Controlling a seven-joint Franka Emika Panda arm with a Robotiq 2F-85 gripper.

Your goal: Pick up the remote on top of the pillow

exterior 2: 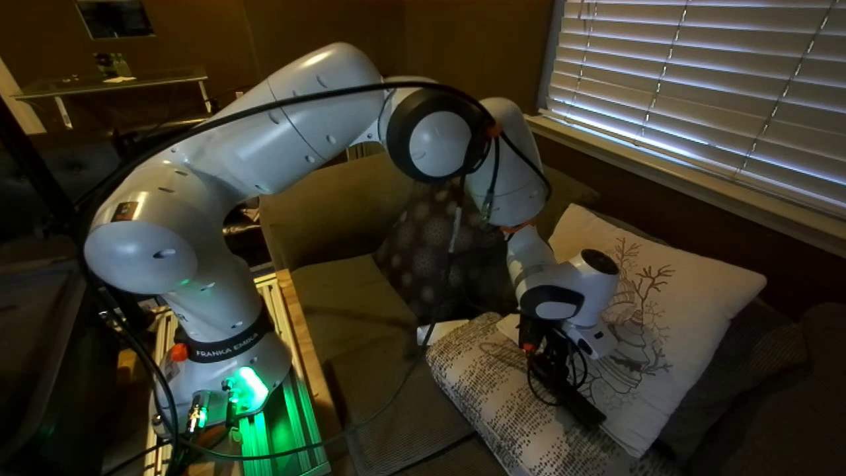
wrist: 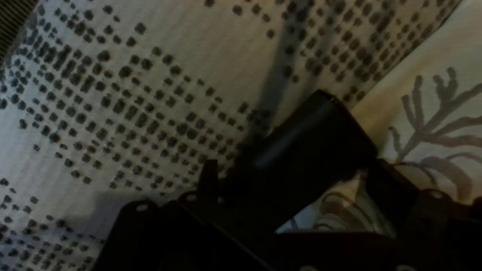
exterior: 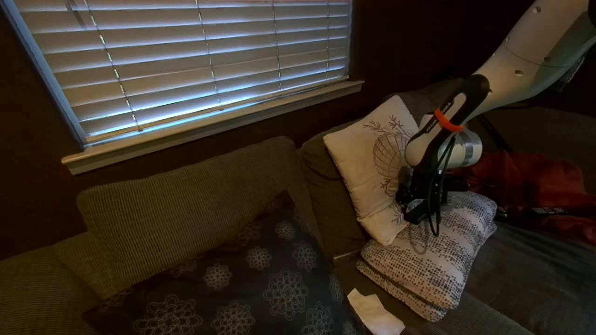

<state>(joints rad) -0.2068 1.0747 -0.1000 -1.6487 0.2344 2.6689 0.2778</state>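
Observation:
The speckled light grey pillow lies flat on the couch in both exterior views (exterior: 433, 260) (exterior 2: 489, 377) and fills much of the wrist view (wrist: 150, 113). The slim black remote (wrist: 316, 139) lies slantwise between my fingers in the wrist view; it also shows as a dark bar under the hand in an exterior view (exterior 2: 578, 400). My gripper (wrist: 297, 171) points down over the pillow, beside the leaf-motif cushion. Its fingers stand apart on either side of the remote and are fully open.
The white leaf-motif cushion (exterior: 377, 163) leans on the couch back right beside the gripper. A dark cushion with dotted circles (exterior: 256, 279) and a white paper (exterior: 375, 311) lie nearby. A red cloth (exterior: 526, 181) lies behind the pillow. Cables hang from the arm.

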